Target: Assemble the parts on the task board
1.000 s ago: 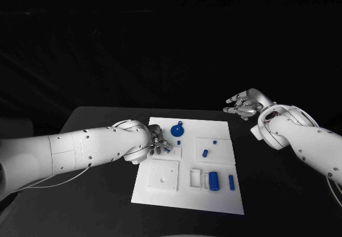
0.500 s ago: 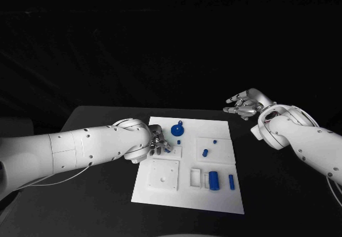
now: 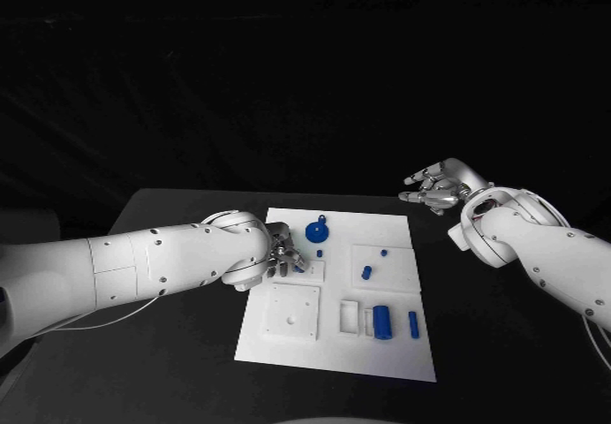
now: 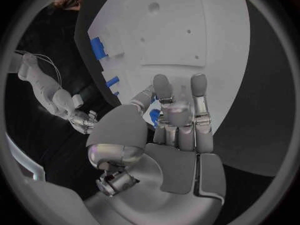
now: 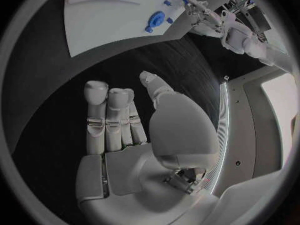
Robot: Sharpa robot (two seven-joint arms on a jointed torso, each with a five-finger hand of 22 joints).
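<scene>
Currently the left hand sits low over the left edge of the board, near the centre of the head frame. In its wrist view a small blue part shows between the thumb and the nearer fingers, so it looks pinched there, though the contact itself is partly hidden. The right hand hangs in the upper right of the head frame, off the board and over the dark table, its fingers spread and holding nothing.

On the board, a round blue disc lies near the upper edge, a short peg sits right of centre, and a thick cylinder and a slim bar lie side by side toward the lower right. A white square block sits at lower left.

These parts look like rigid moulded plastic: light, stiff, smooth, and probably a bit slippery against metal fingertips. A pinch across the short sides of each piece should serve best, with light force. The disc would likely be easiest taken by its rim or small top tab. Small pieces may twist in the pinch, so alignment over a socket deserves care.
</scene>
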